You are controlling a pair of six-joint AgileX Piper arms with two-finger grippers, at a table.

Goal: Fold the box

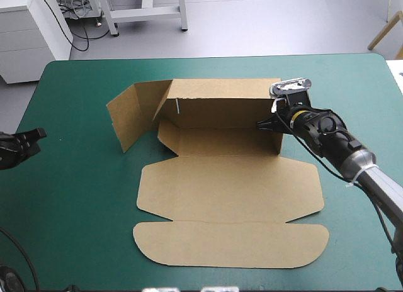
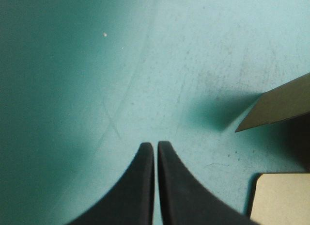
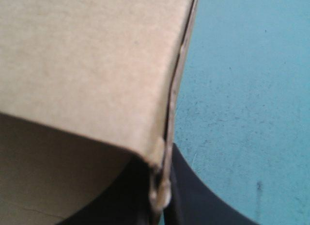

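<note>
Brown cardboard fills the middle of the frame in the high view: the box [image 1: 230, 179] sits only half put together on the teal-green cover [image 1: 75, 204]. Its back wall stands up across the upper middle of the frame and a side flap sticks out at an angle at upper left. The rest lies flat, two wide panels running down toward the bottom centre, the last one with rounded ends. The right gripper [image 1: 267, 123] comes in from the right side of the frame and sits at the right-hand end of that standing wall. In its own wrist view the black fingers [image 3: 193, 200] are pressed nearly together with the edge of the board sandwiched between them. So it's got a pinch on the box at that corner, one finger on each side of the wall. The left gripper [image 1: 34, 138] is way over at the left edge of the frame, about mid-height, well apart from the box and over bare cover. Its wrist view shows the two fingers closed up into a point with just a hairline slit between them and nothing in there. A corner of the raised flap and a bit of flat board show ahead of it, off to one side.
</note>
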